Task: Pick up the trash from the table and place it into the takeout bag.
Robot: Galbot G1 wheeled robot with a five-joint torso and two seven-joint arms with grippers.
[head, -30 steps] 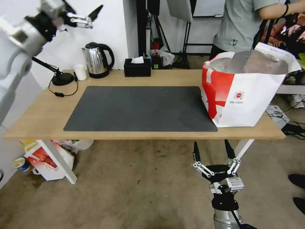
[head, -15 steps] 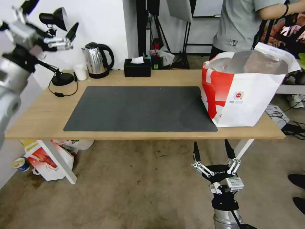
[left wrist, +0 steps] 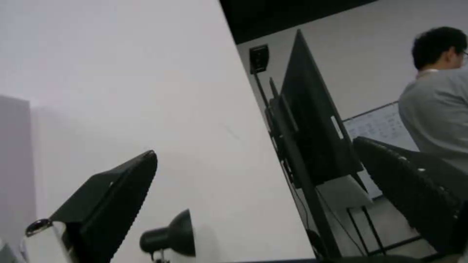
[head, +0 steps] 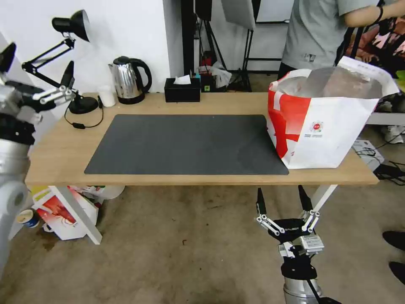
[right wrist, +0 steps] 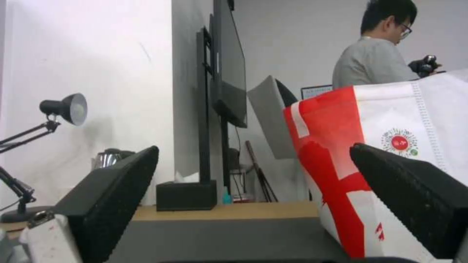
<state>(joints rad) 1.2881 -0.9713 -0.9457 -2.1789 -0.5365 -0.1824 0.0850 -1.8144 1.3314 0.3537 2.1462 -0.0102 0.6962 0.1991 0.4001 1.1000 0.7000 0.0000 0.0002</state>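
Light-wood table point(head: 63, 152) with dark grey mat point(head: 185, 143) bare of trash; takeout bag point(head: 325, 122) upright at right end. Left gripper point(head: 38, 71), fingers apart, raised beside desk lamp point(head: 71, 25): collision risk. Right gripper point(head: 282, 202), fingers apart, below table edge.

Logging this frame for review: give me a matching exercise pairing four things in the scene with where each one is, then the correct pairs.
Things:
1. takeout bag
2. kettle
3. left gripper
4. right gripper

Places:
A. raised beside the table's left end, near the desk lamp, fingers open
B. below the table's front edge, over the floor, fingers open, pointing up
C. standing on the table's right end, partly on the grey mat
D. at the table's back edge, left of the tissue box

Pairs: 1-C, 2-D, 3-A, 4-B
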